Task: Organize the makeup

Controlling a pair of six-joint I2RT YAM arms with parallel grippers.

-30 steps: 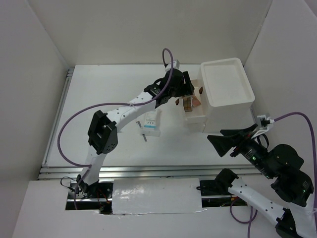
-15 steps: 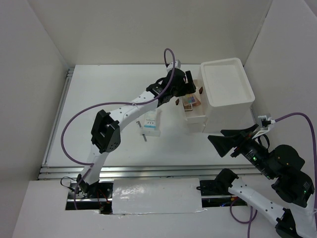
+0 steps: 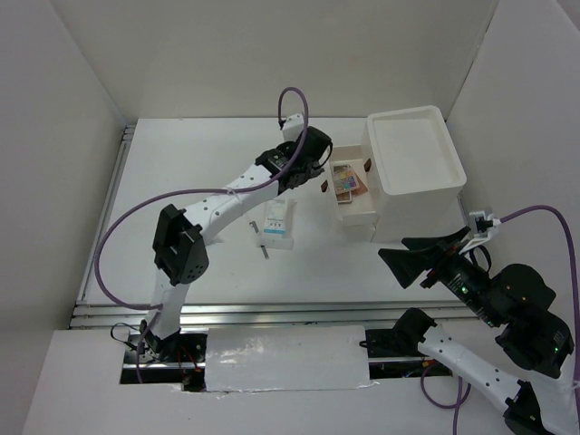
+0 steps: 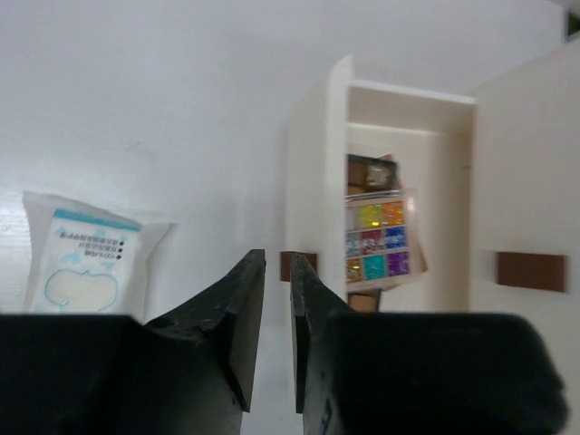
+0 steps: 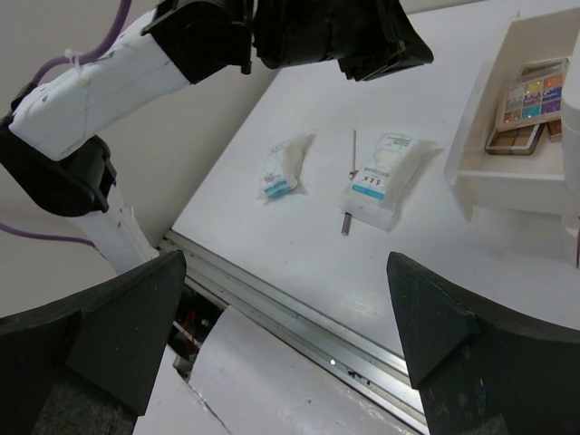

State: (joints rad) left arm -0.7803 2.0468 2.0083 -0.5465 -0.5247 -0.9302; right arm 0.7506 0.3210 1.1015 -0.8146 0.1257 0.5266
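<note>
1. I see a white table (image 3: pixel 181 236) boxed in by plain white walls. The drawer box (image 3: pixel 412 163) stands at its far right.
2. One drawer (image 3: pixel 355 217) sticks out of the box's left side, and the palettes (image 3: pixel 345 180) lie in it.
3. Left of the box, a packet (image 3: pixel 279 222) and a pencil (image 5: pixel 352 149) lie together on the table.
4. The left claw (image 4: pixel 276 299) hovers just left of that drawer, with only a slim gap between its fingers and nothing in it.
5. The right claw (image 5: pixel 290 335) sits nearer me than the box, spread wide and empty.
</note>
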